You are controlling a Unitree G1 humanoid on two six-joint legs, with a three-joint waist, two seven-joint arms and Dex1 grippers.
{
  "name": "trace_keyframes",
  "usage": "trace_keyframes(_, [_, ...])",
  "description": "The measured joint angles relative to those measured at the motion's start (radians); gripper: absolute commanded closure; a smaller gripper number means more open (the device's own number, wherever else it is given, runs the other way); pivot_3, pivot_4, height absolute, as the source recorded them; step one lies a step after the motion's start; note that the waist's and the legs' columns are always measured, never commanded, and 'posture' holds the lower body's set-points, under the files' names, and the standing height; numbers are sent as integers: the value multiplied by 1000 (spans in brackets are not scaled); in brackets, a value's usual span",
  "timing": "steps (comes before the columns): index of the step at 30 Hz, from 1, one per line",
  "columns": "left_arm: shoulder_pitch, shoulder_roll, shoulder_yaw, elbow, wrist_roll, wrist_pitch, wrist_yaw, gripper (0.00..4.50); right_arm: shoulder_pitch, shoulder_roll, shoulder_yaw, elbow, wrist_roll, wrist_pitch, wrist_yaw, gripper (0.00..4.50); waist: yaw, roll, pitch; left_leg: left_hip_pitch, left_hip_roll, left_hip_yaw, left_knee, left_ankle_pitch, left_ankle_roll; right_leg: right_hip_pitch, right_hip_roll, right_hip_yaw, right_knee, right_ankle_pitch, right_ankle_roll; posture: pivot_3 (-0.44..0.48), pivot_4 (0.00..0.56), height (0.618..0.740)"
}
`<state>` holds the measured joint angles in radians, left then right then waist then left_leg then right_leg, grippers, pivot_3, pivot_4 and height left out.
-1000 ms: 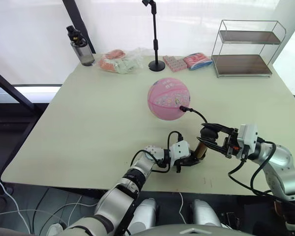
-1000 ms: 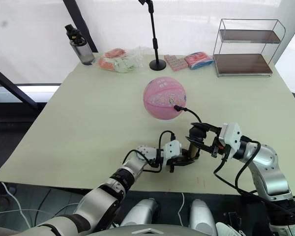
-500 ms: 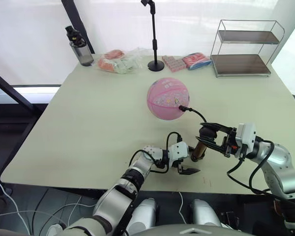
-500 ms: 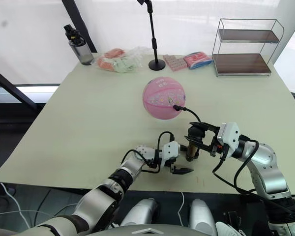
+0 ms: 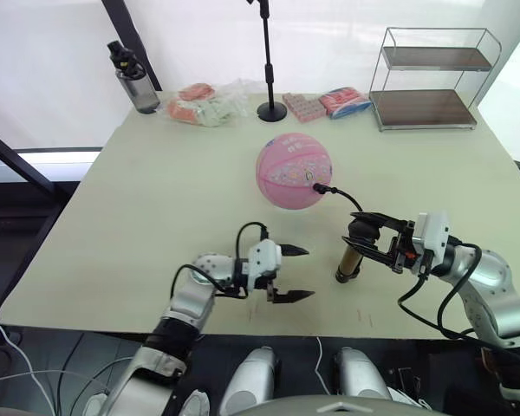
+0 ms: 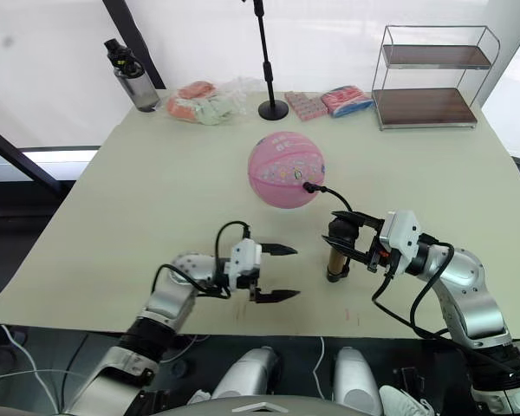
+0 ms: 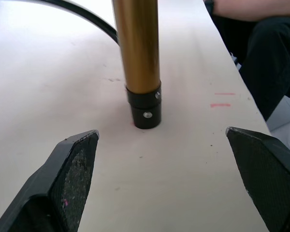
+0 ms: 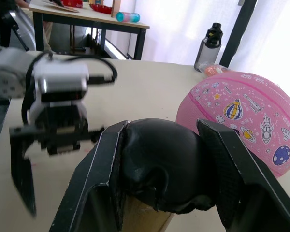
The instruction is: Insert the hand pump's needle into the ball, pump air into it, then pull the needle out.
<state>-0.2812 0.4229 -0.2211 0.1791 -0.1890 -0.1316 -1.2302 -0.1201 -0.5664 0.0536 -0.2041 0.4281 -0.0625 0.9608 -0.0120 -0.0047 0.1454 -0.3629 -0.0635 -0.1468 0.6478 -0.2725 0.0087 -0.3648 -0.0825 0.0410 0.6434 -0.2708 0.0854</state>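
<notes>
With the needle (image 5: 319, 187) seated in the ball (image 5: 295, 172), I am gripping the pump (image 5: 352, 256) handle in my right tool (image 5: 365, 237), left tool (image 5: 293, 273) gaping wide, pumping done, withdrawal outstanding.

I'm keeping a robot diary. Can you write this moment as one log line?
left gripper: open, apart from hand pump | right gripper: shut on pump handle | hand pump: upright on table | hose end at ball

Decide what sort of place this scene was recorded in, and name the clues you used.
Probably an indoor robot test room or lab. A staged table holds unrelated props: a pink ball, a wire shelf rack and a black stand. Another table with bright items stands behind.
</notes>
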Motion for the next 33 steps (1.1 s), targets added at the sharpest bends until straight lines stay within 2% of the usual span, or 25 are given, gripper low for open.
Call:
trace_keyframes(2, [8, 61, 65, -88, -79, 53, -20, 22, -14, -2, 1, -2, 0, 16, -1, 2677, 0, 1, 2, 0, 0, 1, 0, 0, 0, 0, 0, 0, 0, 0, 0, 0, 150, 740])
trace_keyframes(4, [13, 75, 74, -110, -107, 72, -31, 22, -18, -2, 3, -3, 0, 20, -1, 2677, 0, 1, 3, -1, 0, 1, 0, 0, 0, -1, -1, 0, 0, 0, 0, 0, 150, 740])
trace_keyframes(5, [32, 121, 89, -153, -159, 105, -69, 22, -30, -2, 5, -7, 2, 34, -2, 2677, -2, -1, 7, -2, 0, 1, 0, 0, 0, -2, 0, 1, 0, 0, 0, 0, 150, 740])
trace_keyframes(10, [35, 208, 171, -203, -269, 170, -137, 22, -86, -24, 6, 5, -5, 60, -4, 2677, -2, 3, 13, -10, 0, 2, 1, 0, 0, -12, 0, 2, 2, 1, -1, 0, 150, 740])
trace_keyframes(13, [34, 244, 213, -203, -308, 188, -166, 22, -164, -99, -27, 49, -44, 62, 12, 2677, 0, 5, 15, -20, 0, 1, 3, 3, -5, -20, 0, 1, 3, 2, -2, 0, 150, 740])
trace_keyframes(16, [32, 245, 213, -204, -316, 191, -170, 22, -211, -117, -49, 94, -72, 49, 24, 2677, -3, 5, 16, -29, -1, 3, 2, 4, -6, -30, -1, 2, 3, 1, -2, 0, 150, 740])
trace_keyframes(20, [21, 231, 214, -221, -334, 210, -149, 22, -325, -185, -48, 266, -244, -154, 34, 2677, -7, 5, 16, -34, -1, 4, 4, 4, -6, -35, -1, 3, 4, 2, -1, 0, 150, 740])
trace_keyframes(24, [20, 228, 214, -242, -348, 221, -137, 22, -326, -199, -7, 361, -387, -307, -5, 2677, -5, 5, 16, -34, -1, 4, 3, 4, -7, -35, 0, 2, 4, 2, -2, 0, 150, 740])
trace_keyframes(27, [17, 228, 219, -248, -351, 233, -126, 22, -320, -192, 45, 415, -550, -468, -105, 2677, -5, 4, 16, -34, -2, 6, 5, 4, -7, -37, -1, 4, 8, 2, -2, 0, 150, 740])
trace_keyframes(31, [16, 229, 221, -249, -358, 237, -121, 22, -287, -187, 99, 420, -637, -574, -144, 2677, -6, 4, 16, -33, -2, 6, 6, 5, -9, -38, 0, 5, 14, 2, -2, 0, 150, 740])
trace_keyframes(33, [14, 230, 222, -249, -364, 243, -121, 0, -274, -177, 113, 418, -636, -588, -142, 1764, -6, 4, 16, -32, -1, 6, 6, 6, -10, -38, 0, 5, 16, 2, -2, 0, 150, 740])
